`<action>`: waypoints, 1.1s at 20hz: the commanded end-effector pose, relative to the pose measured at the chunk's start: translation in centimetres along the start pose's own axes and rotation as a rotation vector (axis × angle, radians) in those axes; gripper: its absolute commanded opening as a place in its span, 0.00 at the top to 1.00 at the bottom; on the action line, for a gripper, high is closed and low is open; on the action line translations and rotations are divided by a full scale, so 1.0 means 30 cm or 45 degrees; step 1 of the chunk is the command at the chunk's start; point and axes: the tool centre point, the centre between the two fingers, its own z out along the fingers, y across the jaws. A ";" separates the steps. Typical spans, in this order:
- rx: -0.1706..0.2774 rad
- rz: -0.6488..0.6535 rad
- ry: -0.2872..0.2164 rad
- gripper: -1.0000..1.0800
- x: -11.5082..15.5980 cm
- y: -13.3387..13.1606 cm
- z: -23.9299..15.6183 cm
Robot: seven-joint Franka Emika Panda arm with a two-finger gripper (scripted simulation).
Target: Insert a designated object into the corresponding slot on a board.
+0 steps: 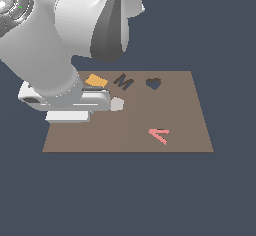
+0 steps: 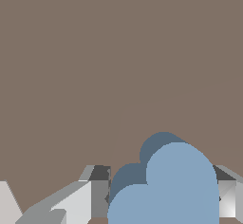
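On the board (image 1: 185, 125), my claw (image 2: 159, 197) sits low at the exterior view's left with the heart piece (image 2: 166, 185) between its fingers. Beyond it, left to right: rectangle (image 1: 96, 80), M-shaped recess (image 1: 123, 82), heart slot (image 1: 153, 83). The pentagon (image 1: 116, 104) lies just beside my hand

Brown board (image 1: 185, 130) on dark floor (image 1: 125, 195)

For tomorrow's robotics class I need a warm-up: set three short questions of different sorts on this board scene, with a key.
1. True or false: the heart-shaped slot is empty.
2. Which lies nearest the slot? A) orange rectangle B) M-shaped recess C) pink piece
3. What colour is the heart piece between the pincer fingers in the wrist view?

Key: 1 true; 2 B; 3 light blue.
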 end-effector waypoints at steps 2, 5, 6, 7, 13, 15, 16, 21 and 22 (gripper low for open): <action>0.011 -0.215 -0.001 1.00 -0.016 -0.072 0.006; 0.021 -0.399 0.000 1.00 -0.032 -0.133 0.009; 0.024 -0.461 0.001 1.00 -0.038 -0.154 0.010; 0.027 -0.523 0.002 1.00 -0.044 -0.175 0.011; 0.044 -0.897 0.011 1.00 -0.081 -0.300 0.012; 0.049 -1.023 0.015 1.00 -0.096 -0.341 0.012; 0.051 -1.084 0.018 1.00 -0.103 -0.362 0.011; 0.055 -1.370 0.028 1.00 -0.138 -0.447 0.007; 0.054 -1.430 0.028 1.00 -0.146 -0.460 0.006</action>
